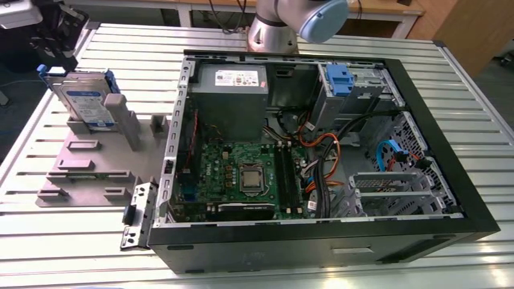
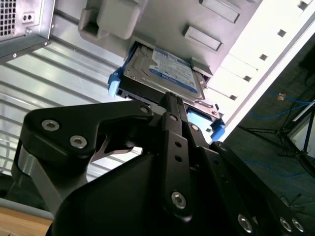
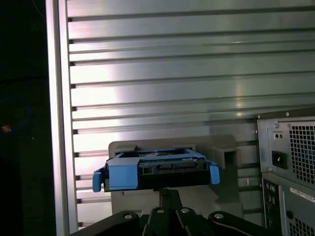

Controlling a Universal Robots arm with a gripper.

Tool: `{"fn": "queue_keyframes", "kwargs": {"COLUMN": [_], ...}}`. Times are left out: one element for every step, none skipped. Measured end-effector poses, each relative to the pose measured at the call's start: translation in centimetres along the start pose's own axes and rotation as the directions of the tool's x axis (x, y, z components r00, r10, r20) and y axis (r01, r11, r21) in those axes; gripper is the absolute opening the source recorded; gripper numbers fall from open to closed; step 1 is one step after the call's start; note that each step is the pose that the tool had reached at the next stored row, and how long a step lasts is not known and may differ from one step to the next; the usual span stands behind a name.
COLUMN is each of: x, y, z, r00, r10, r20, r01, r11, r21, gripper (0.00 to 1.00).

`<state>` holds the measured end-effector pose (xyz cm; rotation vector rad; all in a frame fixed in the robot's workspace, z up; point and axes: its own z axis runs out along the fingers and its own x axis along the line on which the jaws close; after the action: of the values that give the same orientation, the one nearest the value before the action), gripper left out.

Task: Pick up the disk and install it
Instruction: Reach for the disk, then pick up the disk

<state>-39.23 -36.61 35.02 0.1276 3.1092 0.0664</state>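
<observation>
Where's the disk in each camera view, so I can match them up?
Exterior view: the disk stands propped on the grey fixture, at the exterior view's left of the computer case.
Second wrist view: disk label side showing, just beyond the gripper.
First wrist view: disk end-on, beyond the gripper.
Shared landmark: the grey fixture.

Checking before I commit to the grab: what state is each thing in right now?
disk: leaning upright in the grey fixture, outside the case, not installed.
tool: shut, tip right at the disk's edge; contact unclear.
computer case: lying on its side, panel off, open.
processor: bare, no cooler on it.
</observation>
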Motion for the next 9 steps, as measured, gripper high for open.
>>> {"fn": "queue_keyframes", "kwargs": {"x": [0.12, 0.22, 0.28, 0.31, 0.32, 0.33, 0.33, 0.33, 0.34], "y": [0.15, 0.28, 0.38, 0.43, 0.47, 0.48, 0.48, 0.48, 0.52], "z": [0.06, 0.12, 0.2, 0.28, 0.36, 0.4, 0.4, 0.4, 0.47], "r00": [1.0, 1.0, 1.0, 1.0, 1.0, 1.0, 1.0, 1.0, 1.0], "r10": [0.0, 0.0, 0.0, 0.0, 0.0, 0.0, 0.0, 0.0, 0.0], "r20": [-0.0001, -0.0002, -0.0001, -0.0001, -0.0002, -0.0002, -0.0003, -0.0004, -0.0002], "r01": [0.0, 0.0, 0.0, 0.0, 0.0, 0.0, 0.0, 0.0, 0.0], "r11": [1.0, 1.0, 1.0, 1.0, 1.0, 1.0, 1.0, 1.0, 1.0], "r21": [0.0001, 0.0002, 0.0001, 0.0001, 0.0002, 0.0002, 0.0002, 0.0002, 0.0002], "gripper": [0.11, 0.11, 0.11, 0.11, 0.11, 0.11, 0.11, 0.11, 0.11]}}
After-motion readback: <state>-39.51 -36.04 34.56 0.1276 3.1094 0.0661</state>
